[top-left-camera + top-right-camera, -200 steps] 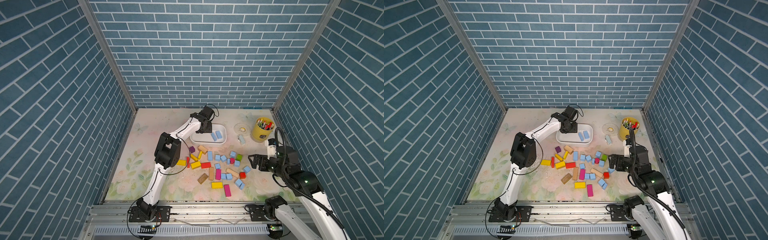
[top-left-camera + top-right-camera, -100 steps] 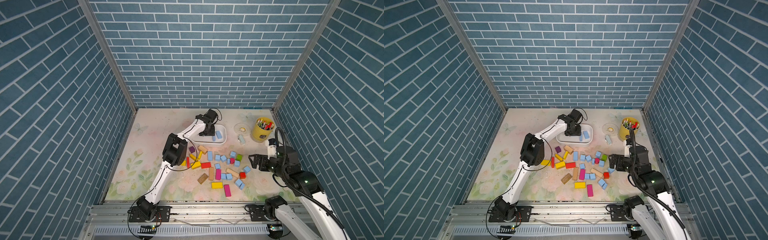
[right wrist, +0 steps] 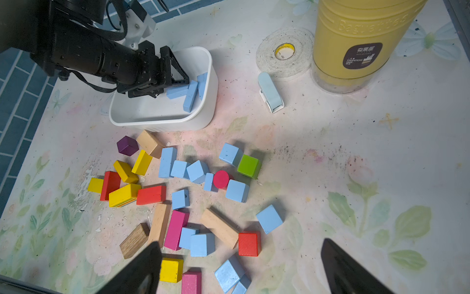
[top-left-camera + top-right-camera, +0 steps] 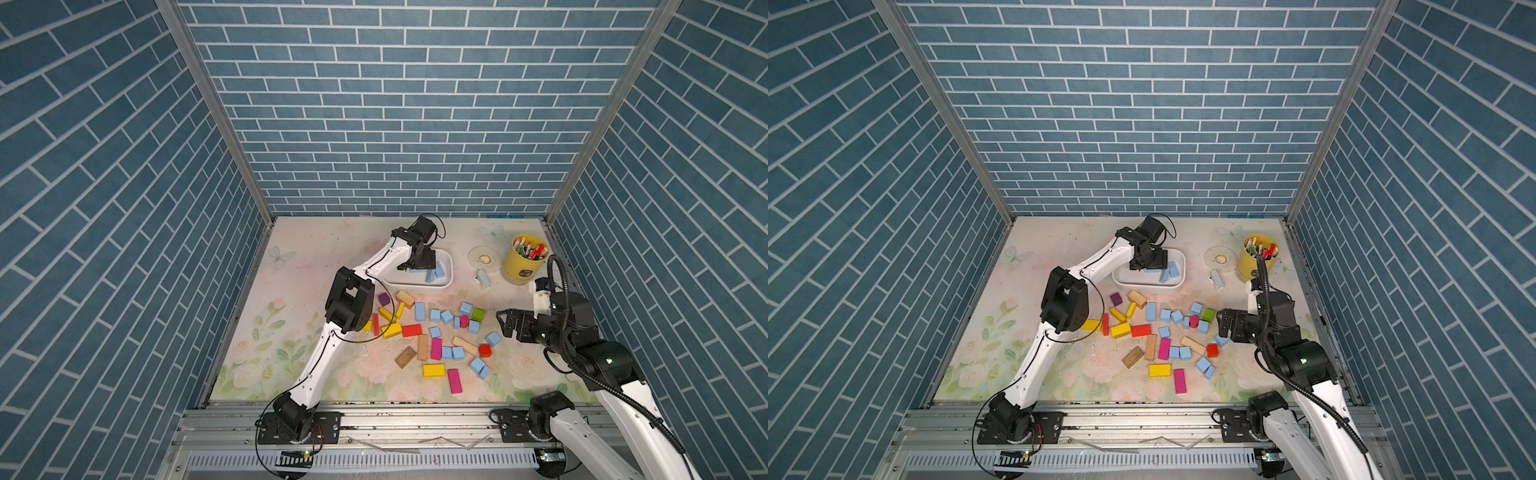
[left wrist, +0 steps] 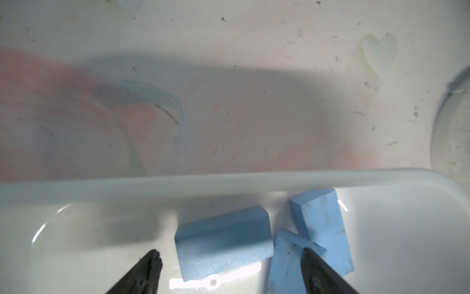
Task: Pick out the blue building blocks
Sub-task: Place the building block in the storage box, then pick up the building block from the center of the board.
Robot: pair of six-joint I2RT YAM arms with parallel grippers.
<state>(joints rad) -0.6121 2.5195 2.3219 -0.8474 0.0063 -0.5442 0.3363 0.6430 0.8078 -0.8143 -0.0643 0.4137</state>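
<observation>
Three in tub: small matte sky-blue building blocks [image 5: 223, 244], lying in the white oblong plastic tub [image 5: 229, 180]; one lies between the left pincer's tips.
Left pincer [image 5: 230, 257]: spread, nothing pinched.
Right pincer [image 3: 241, 244]: spread wide, empty; loose blue blocks [image 3: 236, 190] are scattered ahead of it.
Handling: judged light, rigid, non-slip, sturdy; flat opposite faces are to be pinched.
Obstructions: a bare-wood brick [image 3: 220, 227] lies against the red cube near the right pincer; a magenta round block [image 3: 220, 179] is wedged between two blue blocks farther ahead.
Bystanders: yellow pen canister [image 3: 356, 38], white tape roll [image 3: 284, 51], well beyond it.
</observation>
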